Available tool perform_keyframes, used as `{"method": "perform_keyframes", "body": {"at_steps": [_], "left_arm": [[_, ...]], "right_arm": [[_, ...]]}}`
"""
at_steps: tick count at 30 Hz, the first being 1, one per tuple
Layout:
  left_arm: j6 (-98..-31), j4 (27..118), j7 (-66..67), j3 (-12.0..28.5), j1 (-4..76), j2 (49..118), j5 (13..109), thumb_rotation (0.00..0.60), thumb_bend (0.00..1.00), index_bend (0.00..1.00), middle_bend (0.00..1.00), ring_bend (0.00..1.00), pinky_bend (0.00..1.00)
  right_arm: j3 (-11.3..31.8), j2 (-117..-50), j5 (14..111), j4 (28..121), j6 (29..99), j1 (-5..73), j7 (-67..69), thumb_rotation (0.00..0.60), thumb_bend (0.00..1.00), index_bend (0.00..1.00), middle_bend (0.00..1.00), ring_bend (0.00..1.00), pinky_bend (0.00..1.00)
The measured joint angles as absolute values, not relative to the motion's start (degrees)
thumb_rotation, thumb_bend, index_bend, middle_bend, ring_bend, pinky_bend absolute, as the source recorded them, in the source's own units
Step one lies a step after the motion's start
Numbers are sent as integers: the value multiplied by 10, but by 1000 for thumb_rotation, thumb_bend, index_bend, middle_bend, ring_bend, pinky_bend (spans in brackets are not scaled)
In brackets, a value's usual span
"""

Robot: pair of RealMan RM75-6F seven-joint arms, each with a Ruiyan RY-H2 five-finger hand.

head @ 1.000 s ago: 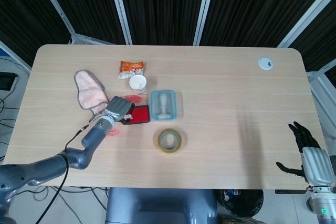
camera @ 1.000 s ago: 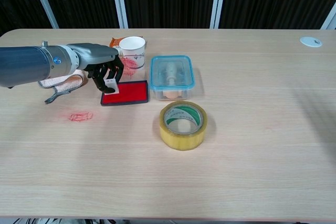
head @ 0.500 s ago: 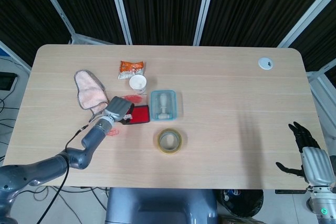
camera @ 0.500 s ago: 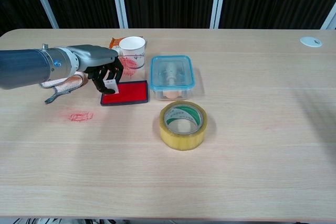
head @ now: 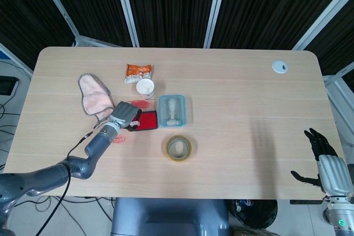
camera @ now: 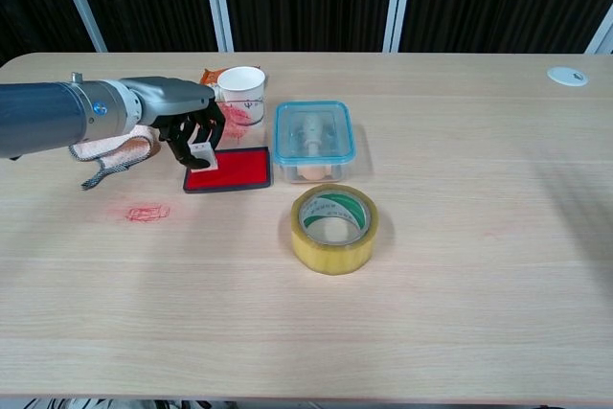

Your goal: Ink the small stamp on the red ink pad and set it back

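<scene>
My left hand (camera: 182,122) (head: 125,115) grips the small white stamp (camera: 204,154) in its dark fingers. The stamp's lower end sits at the left end of the red ink pad (camera: 235,170) (head: 148,121), touching or just above its surface. The pad is a flat red rectangle in a black frame, lying left of the blue-rimmed box. My right hand (head: 322,156) hangs off the table's right front corner in the head view, fingers spread and nothing in it; the chest view does not show it.
A clear box with a blue rim (camera: 313,138) stands right of the pad, a yellow tape roll (camera: 333,228) in front of it. A white paper cup (camera: 240,90), an orange packet (head: 138,72) and a pink cloth (head: 93,93) lie behind and left. Red stamp marks (camera: 146,212) show on the wood.
The left hand with the stamp has shifted only very slightly over the pad's left end. The right hand has not moved.
</scene>
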State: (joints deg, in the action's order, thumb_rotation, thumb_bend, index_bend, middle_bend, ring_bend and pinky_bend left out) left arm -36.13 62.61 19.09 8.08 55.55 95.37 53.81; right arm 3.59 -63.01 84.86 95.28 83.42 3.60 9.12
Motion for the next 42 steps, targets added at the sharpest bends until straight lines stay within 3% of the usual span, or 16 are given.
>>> {"method": "perform_keyframes", "body": {"at_steps": [10,20,42], "left_arm": [[-379,720,185,81,543,879,548,600,490,713,714,559,642],[-386,797,165,53,507,801,561,600,490,713,714,560,642],[-369,764,71,11,465,810,663,600,490,707,701,549,636]], "right_arm": [[36,-631,852,951,837,35,90,600,151,0,0,0,185],[36,-633,853,950,840,35,85,600,150,0,0,0,185],[36,-632,852,950,838,35,85,600,152,0,0,0,184]]}}
